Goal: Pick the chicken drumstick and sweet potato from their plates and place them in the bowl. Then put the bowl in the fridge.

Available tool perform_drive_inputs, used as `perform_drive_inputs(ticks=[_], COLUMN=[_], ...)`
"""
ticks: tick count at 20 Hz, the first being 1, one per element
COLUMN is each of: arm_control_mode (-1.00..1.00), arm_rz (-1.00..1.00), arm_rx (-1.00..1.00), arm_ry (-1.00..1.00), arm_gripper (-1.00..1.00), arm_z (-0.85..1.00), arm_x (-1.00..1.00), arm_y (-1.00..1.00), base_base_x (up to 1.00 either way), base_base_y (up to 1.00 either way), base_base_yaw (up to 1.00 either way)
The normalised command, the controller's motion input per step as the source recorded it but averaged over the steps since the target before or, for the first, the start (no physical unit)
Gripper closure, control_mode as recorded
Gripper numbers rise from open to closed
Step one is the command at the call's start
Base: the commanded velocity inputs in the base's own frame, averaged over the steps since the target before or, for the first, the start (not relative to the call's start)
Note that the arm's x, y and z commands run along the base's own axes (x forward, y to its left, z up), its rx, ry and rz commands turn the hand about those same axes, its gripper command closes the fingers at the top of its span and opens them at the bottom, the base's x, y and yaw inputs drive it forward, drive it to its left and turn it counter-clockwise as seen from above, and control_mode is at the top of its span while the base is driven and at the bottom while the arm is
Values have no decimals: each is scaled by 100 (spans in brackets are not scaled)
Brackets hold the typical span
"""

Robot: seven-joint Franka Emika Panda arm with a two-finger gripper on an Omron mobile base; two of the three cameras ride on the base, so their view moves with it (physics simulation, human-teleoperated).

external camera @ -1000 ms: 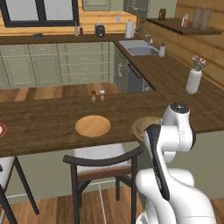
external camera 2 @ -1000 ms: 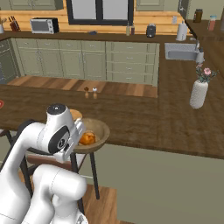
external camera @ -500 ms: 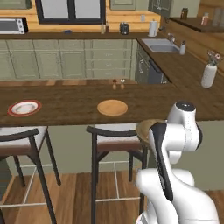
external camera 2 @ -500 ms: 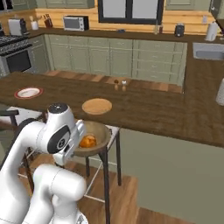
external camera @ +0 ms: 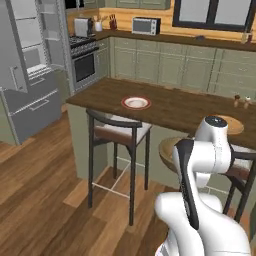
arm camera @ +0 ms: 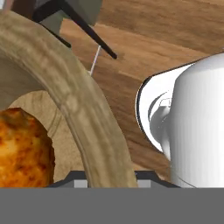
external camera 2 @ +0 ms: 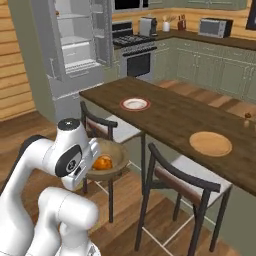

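Right base view shows the wooden bowl (external camera 2: 111, 159) carried at the arm's hand, off the counter and above a bar stool (external camera 2: 107, 131), with the orange-brown chicken drumstick (external camera 2: 102, 162) inside. Hand view shows the bowl's thick rim (arm camera: 74, 105) running down to the gripper, which is clenched on it. Behind stand the counter (external camera 2: 175, 117), bearing a red-rimmed white plate (external camera 2: 135, 104) and a wooden plate (external camera 2: 210, 143), and the open fridge (external camera 2: 75, 50).

Home kitchen, stove (external camera: 83, 50), microwave (external camera: 146, 25), likely open fridge (external camera 2: 75, 45)
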Motion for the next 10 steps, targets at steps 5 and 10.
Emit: perform_drive_inputs(ticks=[5, 10], arm_control_mode=[100, 100], arm_rz=[0, 0], arm_rx=[0, 0], arm_ry=[0, 0], arm_gripper=[100, 100], arm_z=[0, 0], arm_x=[0, 0], arm_y=[0, 0], base_base_x=[99, 100], base_base_y=[92, 100], base_base_yaw=[40, 24])
